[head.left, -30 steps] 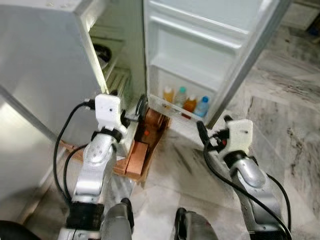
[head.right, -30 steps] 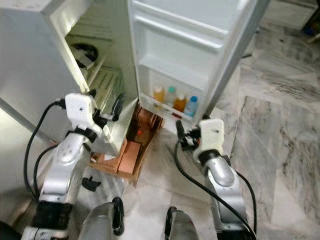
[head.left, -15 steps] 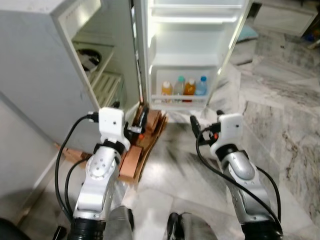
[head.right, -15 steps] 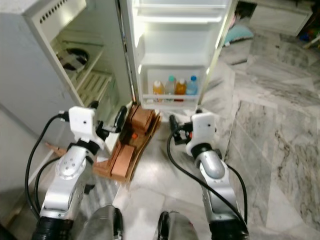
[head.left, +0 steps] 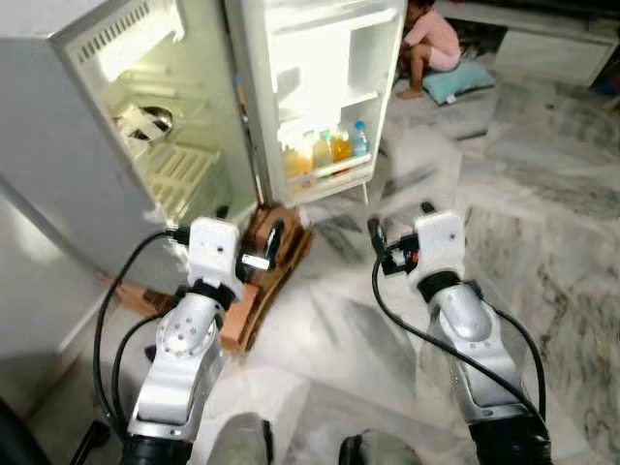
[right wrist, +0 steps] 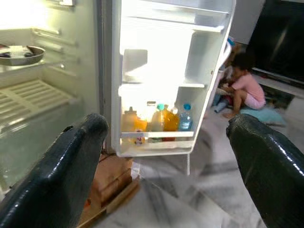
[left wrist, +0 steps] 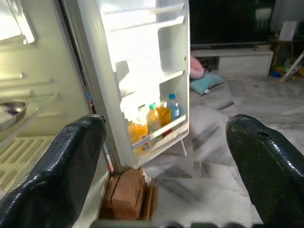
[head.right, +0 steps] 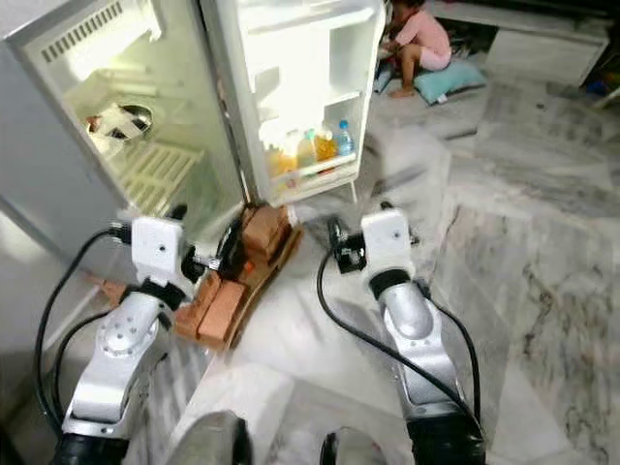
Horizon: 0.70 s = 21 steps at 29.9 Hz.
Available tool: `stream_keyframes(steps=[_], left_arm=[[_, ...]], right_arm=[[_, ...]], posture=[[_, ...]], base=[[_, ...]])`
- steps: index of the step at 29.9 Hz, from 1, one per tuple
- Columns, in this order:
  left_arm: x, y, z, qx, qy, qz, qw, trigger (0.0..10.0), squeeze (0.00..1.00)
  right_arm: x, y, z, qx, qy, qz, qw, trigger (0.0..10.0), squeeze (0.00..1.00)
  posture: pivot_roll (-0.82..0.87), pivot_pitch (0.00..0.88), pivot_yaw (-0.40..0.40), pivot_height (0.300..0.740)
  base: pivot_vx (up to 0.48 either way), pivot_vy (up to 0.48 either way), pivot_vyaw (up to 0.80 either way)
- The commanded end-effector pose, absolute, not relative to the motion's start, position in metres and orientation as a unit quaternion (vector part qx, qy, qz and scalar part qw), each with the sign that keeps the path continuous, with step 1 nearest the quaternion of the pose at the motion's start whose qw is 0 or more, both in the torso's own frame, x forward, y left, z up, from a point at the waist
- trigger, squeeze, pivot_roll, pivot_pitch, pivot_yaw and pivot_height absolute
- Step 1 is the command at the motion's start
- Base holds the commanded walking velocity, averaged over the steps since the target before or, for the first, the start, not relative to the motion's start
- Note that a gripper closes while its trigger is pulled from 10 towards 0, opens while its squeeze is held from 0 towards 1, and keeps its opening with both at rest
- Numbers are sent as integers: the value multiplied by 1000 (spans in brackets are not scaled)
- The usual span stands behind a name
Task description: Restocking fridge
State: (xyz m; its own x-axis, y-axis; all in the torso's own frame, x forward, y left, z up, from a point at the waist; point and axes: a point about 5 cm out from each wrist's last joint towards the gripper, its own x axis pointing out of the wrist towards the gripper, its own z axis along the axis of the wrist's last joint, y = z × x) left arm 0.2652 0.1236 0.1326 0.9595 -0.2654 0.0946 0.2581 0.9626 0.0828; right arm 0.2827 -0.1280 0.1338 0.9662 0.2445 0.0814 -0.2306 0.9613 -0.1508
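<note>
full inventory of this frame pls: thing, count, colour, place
fridge: 1, white, left, door open
door: 1, white, swung wide
bottles: about four, orange, yellow and clear with blue cap, lowest door shelf
bowl: 1, metal, inner shelf
wooden blocks: several, brown, under the fridge
floor: grey marble
person: 1, pink top, crouched beyond the door
cushion: 1, blue, by the person
left gripper: open, empty
right gripper: open, empty

Grey-veined marble floor point(head.left: 542, 194) in a bright living room
A low white TV cabinet point(left wrist: 232, 59) stands below a dark screen point(left wrist: 228, 21); a person point(head.right: 421, 44) crouches by a blue cushion point(head.right: 455, 77)
</note>
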Motion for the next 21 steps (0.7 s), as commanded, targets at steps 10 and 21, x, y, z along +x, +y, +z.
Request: stream_keyframes(steps=[10,21], left_arm=[[261,134,103,20,0,-115,993,10000,0],[271,119,109,17,-17,-147,989,10000,0]], right_arm=[[283,-125,120,-37,-31,103,994,10000,0],[291,-122,124,-34,-40,104,993,10000,0]], posture=[[75,115,40,740],[46,108,30,740]], base=[[453,0,-546],[458,0,-582]])
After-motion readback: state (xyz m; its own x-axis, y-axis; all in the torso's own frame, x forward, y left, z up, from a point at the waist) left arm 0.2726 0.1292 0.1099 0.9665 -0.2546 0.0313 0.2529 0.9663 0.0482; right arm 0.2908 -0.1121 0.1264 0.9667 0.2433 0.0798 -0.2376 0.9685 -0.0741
